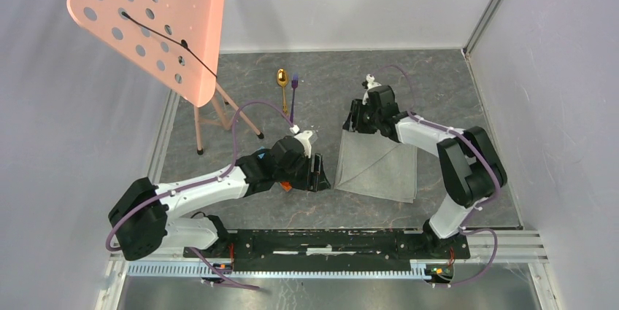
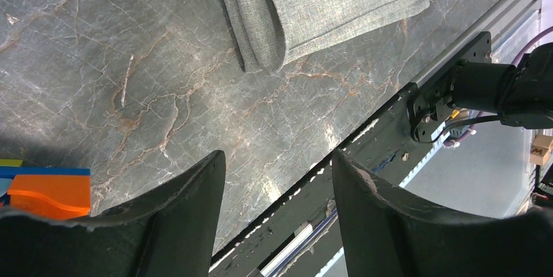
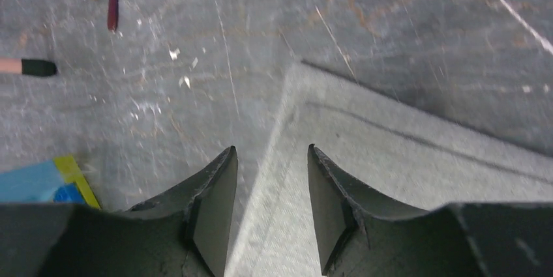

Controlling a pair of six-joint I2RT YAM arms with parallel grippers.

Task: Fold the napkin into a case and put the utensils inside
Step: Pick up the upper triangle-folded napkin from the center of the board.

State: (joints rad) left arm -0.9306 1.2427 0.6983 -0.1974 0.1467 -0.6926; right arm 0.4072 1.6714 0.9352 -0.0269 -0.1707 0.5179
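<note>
Tabletop [image 1: 438,84] is shown with folded napkin [image 1: 379,164]. Left end effector [image 2: 277,154] and right end effector [image 3: 271,149] are open, empty. One layer alone could be pinched, undoing the fold.

A robotics lab cell: white panels [image 1: 350,4] wall a grey tabletop [image 1: 321,76] with an aluminium rail [image 1: 292,268].

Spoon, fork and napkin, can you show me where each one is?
spoon [image 1: 282,78]: top external view, on its gold bowl.
fork [image 1: 293,98]: top external view, on its purple handle.
napkin [image 1: 379,164]: top external view, on the middle of the folded cloth.
</note>
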